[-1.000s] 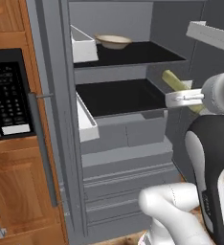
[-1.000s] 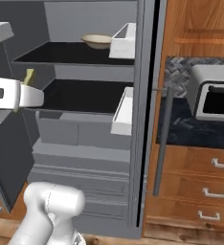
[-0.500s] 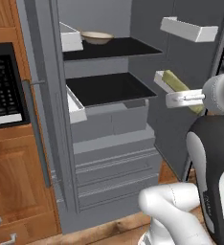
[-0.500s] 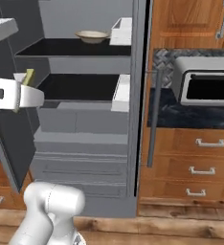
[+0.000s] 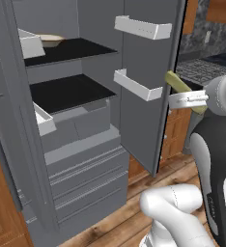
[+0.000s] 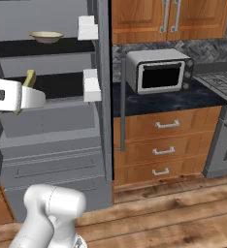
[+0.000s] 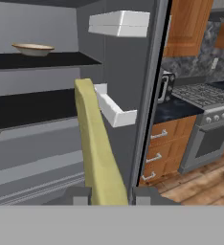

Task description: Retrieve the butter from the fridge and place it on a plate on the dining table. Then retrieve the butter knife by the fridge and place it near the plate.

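One butter [image 7: 97, 153] stick sits pinched between the nearly closed tool [image 7: 106, 195] tips, clear of the fridge [image 5: 81, 140] shelves. Over the last second the whole view has swung away from the open fridge, so the carry toward the plate looks underway.

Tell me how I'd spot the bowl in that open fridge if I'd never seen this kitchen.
Start at the tall grey fridge with its doors open, right of the microwave. Look to its upper black shelf: the bowl sits there alone. It is round, shallow and beige, unlike the long pale yellow butter clamped in the gripper.
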Controlling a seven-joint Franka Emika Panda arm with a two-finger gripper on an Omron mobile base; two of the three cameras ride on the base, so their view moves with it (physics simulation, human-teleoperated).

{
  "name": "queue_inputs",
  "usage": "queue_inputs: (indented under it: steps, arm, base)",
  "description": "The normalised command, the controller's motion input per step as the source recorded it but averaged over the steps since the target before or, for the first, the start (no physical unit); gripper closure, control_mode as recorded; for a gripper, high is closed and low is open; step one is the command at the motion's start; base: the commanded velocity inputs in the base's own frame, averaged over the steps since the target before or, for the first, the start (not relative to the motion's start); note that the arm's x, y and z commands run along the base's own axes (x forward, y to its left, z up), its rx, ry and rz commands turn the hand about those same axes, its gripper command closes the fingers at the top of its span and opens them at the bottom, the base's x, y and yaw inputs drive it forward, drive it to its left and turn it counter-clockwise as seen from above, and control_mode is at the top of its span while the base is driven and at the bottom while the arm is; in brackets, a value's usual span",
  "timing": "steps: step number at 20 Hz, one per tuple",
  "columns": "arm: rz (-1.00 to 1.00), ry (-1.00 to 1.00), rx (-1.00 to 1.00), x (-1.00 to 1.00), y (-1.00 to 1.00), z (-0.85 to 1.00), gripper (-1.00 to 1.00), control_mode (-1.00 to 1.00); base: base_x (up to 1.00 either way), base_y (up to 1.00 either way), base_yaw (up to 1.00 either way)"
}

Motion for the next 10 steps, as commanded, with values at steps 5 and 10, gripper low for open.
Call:
queue_inputs:
  steps: [5,10]
  arm:
    - [0.0,0.0,0.0,0.0,0.0,0.0,1.0,1.0]
    - [0.0,0.0,0.0,0.0,0.0,0.0,1.0,1.0]
  base:
    - [-0.14,0.0,-0.59]
    - [-0.16,0.0,-0.62]
